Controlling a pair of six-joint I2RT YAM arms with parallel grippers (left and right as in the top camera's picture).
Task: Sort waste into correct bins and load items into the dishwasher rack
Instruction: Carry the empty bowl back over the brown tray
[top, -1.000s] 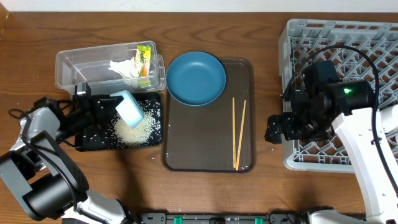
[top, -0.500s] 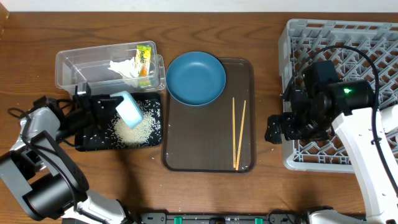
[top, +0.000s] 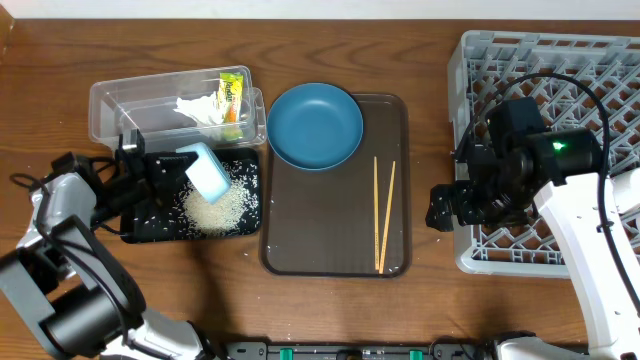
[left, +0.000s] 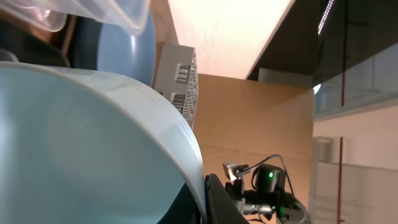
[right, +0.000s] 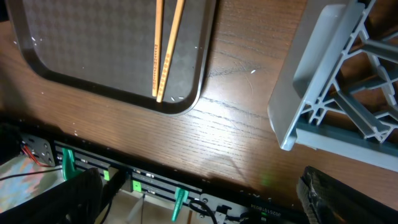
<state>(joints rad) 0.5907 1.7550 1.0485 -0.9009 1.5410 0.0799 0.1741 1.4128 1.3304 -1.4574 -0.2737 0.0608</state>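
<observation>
My left gripper (top: 172, 166) is shut on the rim of the pale green cup (top: 207, 172), which hangs tilted over the black tray (top: 247, 163). A heap of white rice (top: 218, 207) lies in that tray. The cup (left: 81, 143) fills the lower left of the left wrist view, with one finger (left: 221, 202) against its rim. The clear tub (top: 130, 100) holds crumpled tissue (top: 200, 108) and a yellow-green wrapper (top: 232, 95). The blue plate (top: 315, 125) and two chopsticks (top: 383, 215) rest on the brown tray (top: 320, 240). My right gripper (top: 445, 205) stands open and empty beside the grey rack (top: 600, 60).
In the right wrist view the chopstick tips (right: 163, 62) lie near the brown tray's corner (right: 93, 56), and the rack's corner (right: 323, 81) is at the right. Bare wooden table (right: 236, 124) lies between them. Loose rice grains dot the black tray's rim.
</observation>
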